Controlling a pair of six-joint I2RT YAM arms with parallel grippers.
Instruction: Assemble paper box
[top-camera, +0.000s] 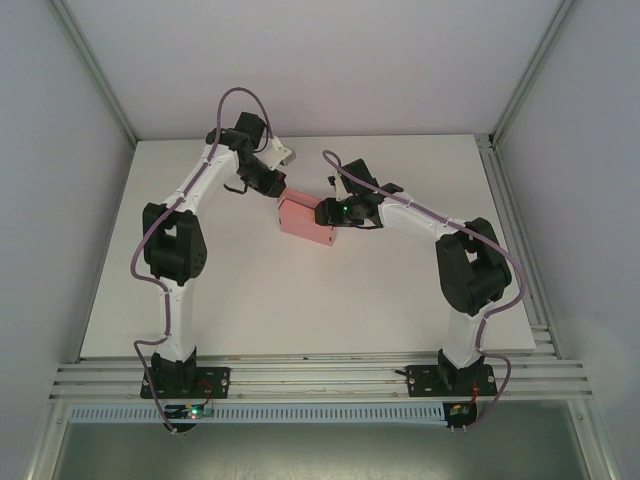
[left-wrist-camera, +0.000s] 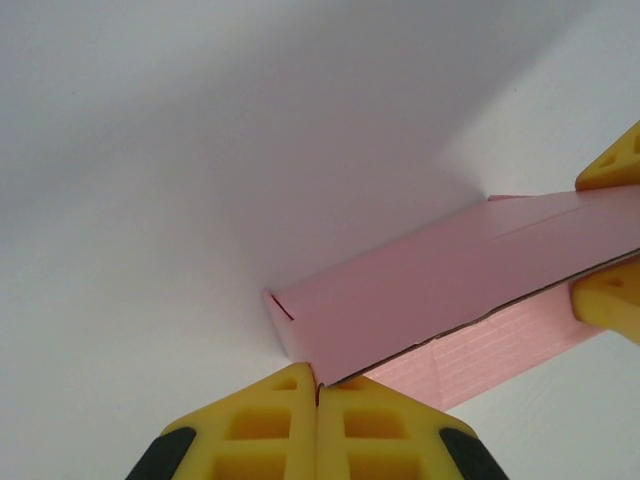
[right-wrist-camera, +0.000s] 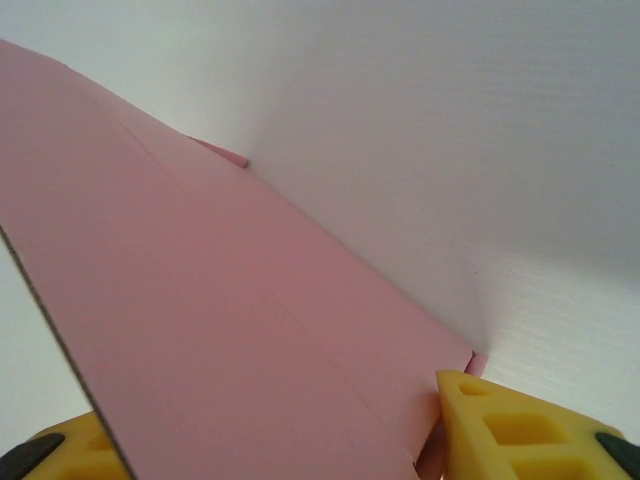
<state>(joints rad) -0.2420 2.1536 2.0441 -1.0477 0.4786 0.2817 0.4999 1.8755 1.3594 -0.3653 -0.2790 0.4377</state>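
While the paper box (top-camera: 308, 220) lies on the desk (top-camera: 300, 300), the overhead view puts the left claw (top-camera: 283, 187) at its far-left end and the right claw (top-camera: 326, 212) at its right end. Left wrist: claw pinched flat on the box's raised panel edge. Right wrist: claw half-wide, straddling the box, seemingly gripping. Body looks folded; panel unclosed, ends likely untucked.

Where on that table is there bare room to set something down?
Bare: the broad table strip between the paper box and the near edge, and the far right corner. Crowded: where the left gripper and right gripper grip the box.
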